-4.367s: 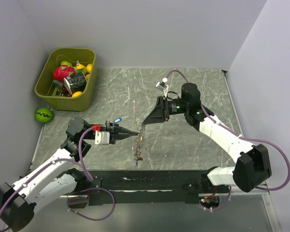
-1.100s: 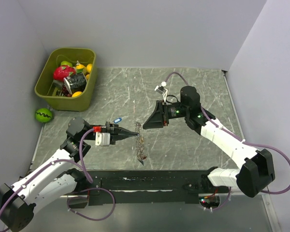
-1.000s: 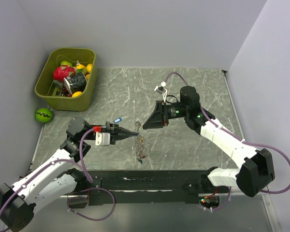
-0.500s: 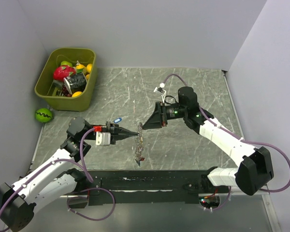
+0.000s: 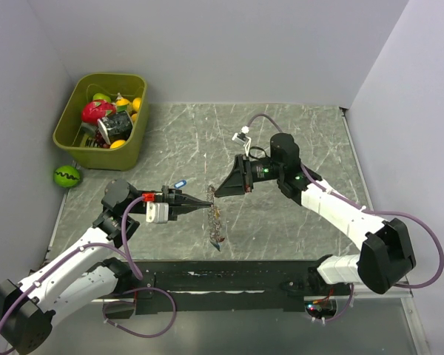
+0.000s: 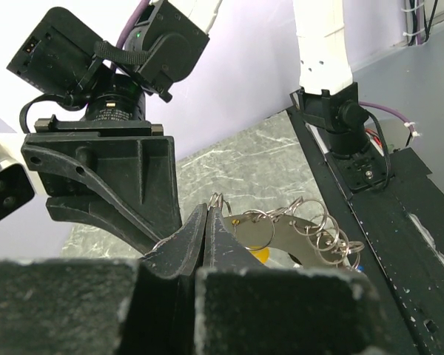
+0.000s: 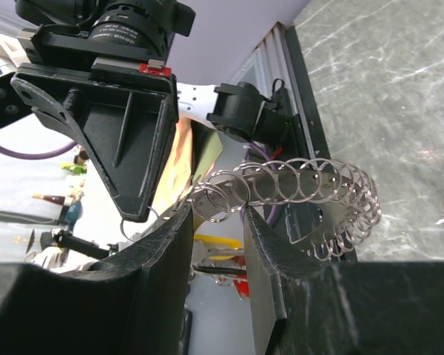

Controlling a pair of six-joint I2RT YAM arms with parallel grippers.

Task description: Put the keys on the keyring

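Observation:
The keyring (image 5: pixel 216 225) is a curved metal strip carrying several small silver split rings; it hangs from my left gripper (image 5: pixel 209 208) down toward the table. In the left wrist view the jaws (image 6: pixel 208 211) are shut on the keyring just in from one end, with most of it trailing right and a yellow tag (image 6: pixel 260 254) behind it. My right gripper (image 5: pixel 217 193) faces the left one, tips almost touching. In the right wrist view its jaws (image 7: pixel 217 211) stand apart on either side of a split ring at the end of the keyring (image 7: pixel 318 185). A blue-tagged key (image 5: pixel 180 183) lies on the table beside the left gripper.
A green bin (image 5: pixel 63 122) full of toys stands at the back left. A green ball (image 5: pixel 66 176) lies off the mat at the left wall. The black rail (image 5: pixel 229 281) runs along the near edge below the hanging keyring.
My right gripper has moved left and closer to the left gripper's tips. The hanging keyring swings slightly. The left arm has held still.

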